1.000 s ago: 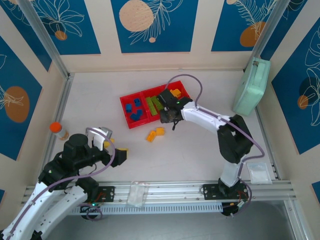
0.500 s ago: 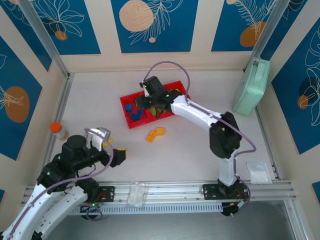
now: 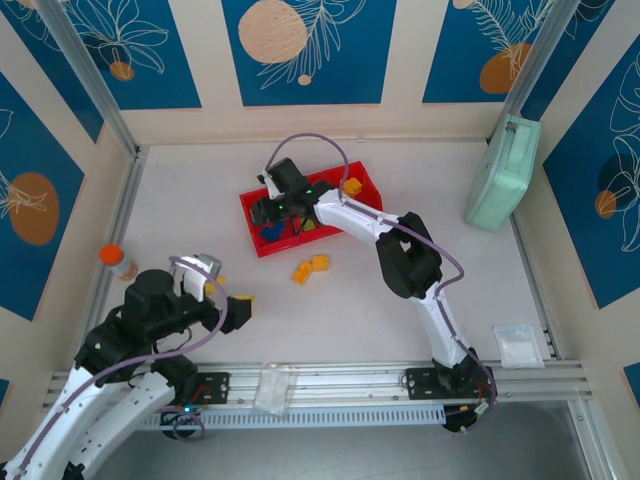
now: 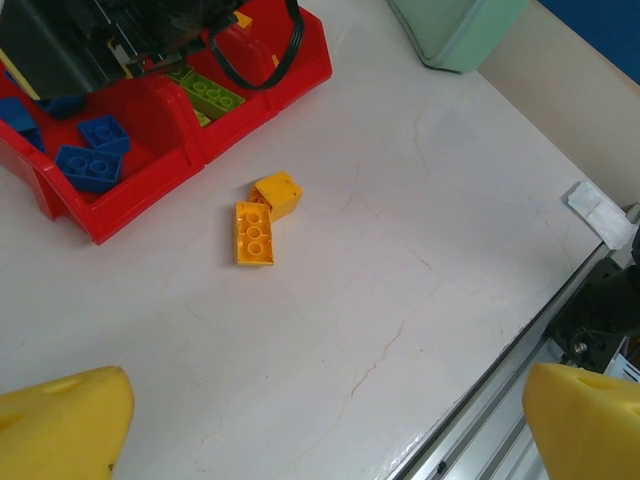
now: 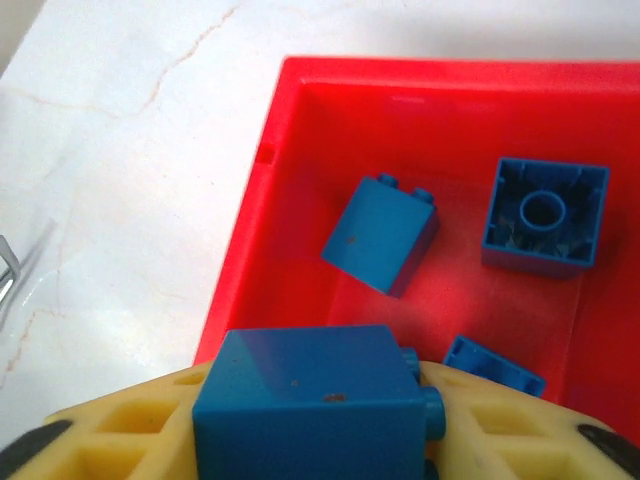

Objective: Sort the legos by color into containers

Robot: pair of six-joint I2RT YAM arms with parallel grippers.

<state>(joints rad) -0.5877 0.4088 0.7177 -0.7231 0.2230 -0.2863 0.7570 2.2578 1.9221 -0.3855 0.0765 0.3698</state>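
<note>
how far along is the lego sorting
Done: blue bricks in the left bin, green bricks in the middle, a yellow brick in the right. In hand: a blue brick at the right gripper over the blue bin. Left: two yellow bricks on the table.

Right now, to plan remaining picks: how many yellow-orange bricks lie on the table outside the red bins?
2: a long brick and a square brick adjacent, near the red bins. Others may be hidden.
</note>
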